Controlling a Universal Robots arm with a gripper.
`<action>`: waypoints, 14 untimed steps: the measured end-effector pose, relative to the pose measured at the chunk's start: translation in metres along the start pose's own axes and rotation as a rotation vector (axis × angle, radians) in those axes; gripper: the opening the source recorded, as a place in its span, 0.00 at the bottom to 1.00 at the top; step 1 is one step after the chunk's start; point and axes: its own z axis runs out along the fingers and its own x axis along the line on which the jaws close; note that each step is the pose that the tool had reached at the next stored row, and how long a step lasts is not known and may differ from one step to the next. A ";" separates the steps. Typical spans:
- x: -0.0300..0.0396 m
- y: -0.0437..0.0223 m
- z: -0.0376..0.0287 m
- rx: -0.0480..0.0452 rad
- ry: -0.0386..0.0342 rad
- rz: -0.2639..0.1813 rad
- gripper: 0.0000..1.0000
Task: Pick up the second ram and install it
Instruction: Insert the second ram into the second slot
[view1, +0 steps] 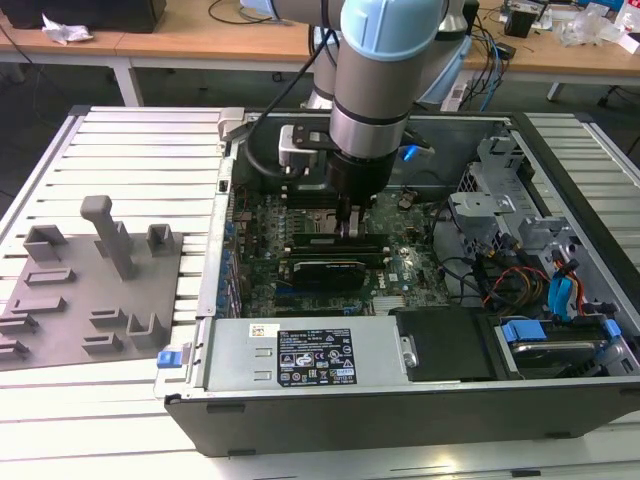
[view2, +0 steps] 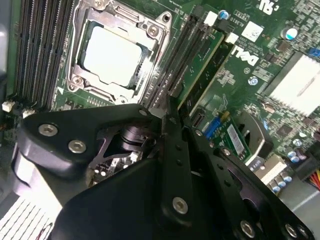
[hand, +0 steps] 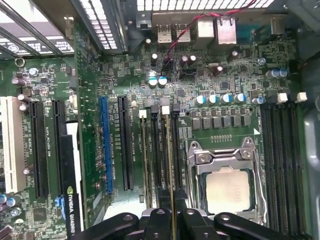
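1. Second ram (hand: 171, 165) is seen edge-on in the first wrist view, standing in the black slots (hand: 161, 150) beside the processor socket (hand: 227, 185).
2. Gripper (view2: 172, 107) fingers are clamped on its top edge.
3. Grey tray (view1: 85, 290) is shown outside the computer case (view1: 400, 400) in the exterior view.

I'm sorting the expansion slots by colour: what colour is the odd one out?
Blue. The blue slot stands among black ones, clearest in the first wrist view.

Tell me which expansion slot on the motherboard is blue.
The one long slot between black slots; its neighbours on both sides are black, and one further slot is white.
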 end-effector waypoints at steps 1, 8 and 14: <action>0.0000 0.0000 0.0028 0.0000 0.0000 0.000 0.14; -0.0012 0.0013 0.0082 -0.0001 0.0002 0.000 0.14; -0.0021 0.0018 0.0093 -0.0003 0.0004 -0.004 0.14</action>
